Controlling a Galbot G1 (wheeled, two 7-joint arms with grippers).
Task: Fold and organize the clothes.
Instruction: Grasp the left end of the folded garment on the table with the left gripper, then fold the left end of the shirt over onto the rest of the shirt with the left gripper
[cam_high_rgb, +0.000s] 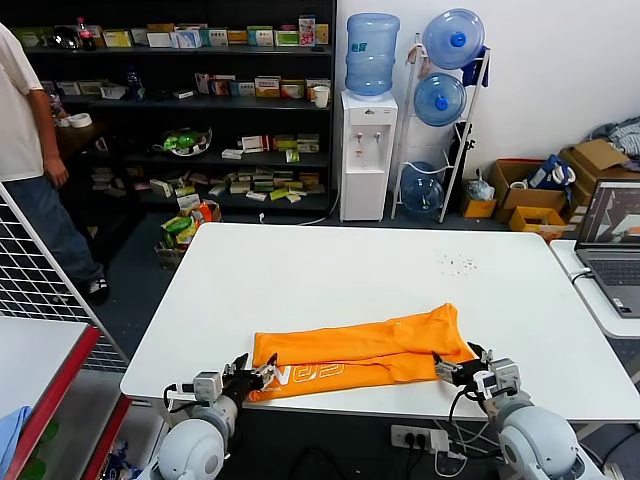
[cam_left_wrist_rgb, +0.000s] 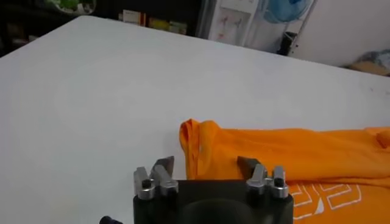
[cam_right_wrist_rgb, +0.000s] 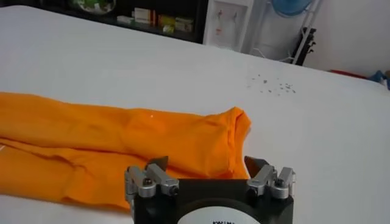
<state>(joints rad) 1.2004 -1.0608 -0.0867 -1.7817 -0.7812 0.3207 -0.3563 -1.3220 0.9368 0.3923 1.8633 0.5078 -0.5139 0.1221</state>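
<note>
The bright orange T-shirt (cam_high_rgb: 365, 350) lies folded into a long strip along the near edge of the white table (cam_high_rgb: 330, 280), its white logo showing on the lower layer. My left gripper (cam_high_rgb: 248, 372) is open at the strip's left end, the cloth (cam_left_wrist_rgb: 286, 158) between its spread fingertips. My right gripper (cam_high_rgb: 458, 368) is open at the strip's right end, its fingertips either side of the cloth (cam_right_wrist_rgb: 152, 137). Neither holds the cloth.
A laptop (cam_high_rgb: 612, 235) sits on a side table at the right. A red-edged table with a wire rack (cam_high_rgb: 40, 290) stands at the left. A person (cam_high_rgb: 25, 150) stands at the far left by shelves. Small dark specks (cam_high_rgb: 460, 265) lie on the table.
</note>
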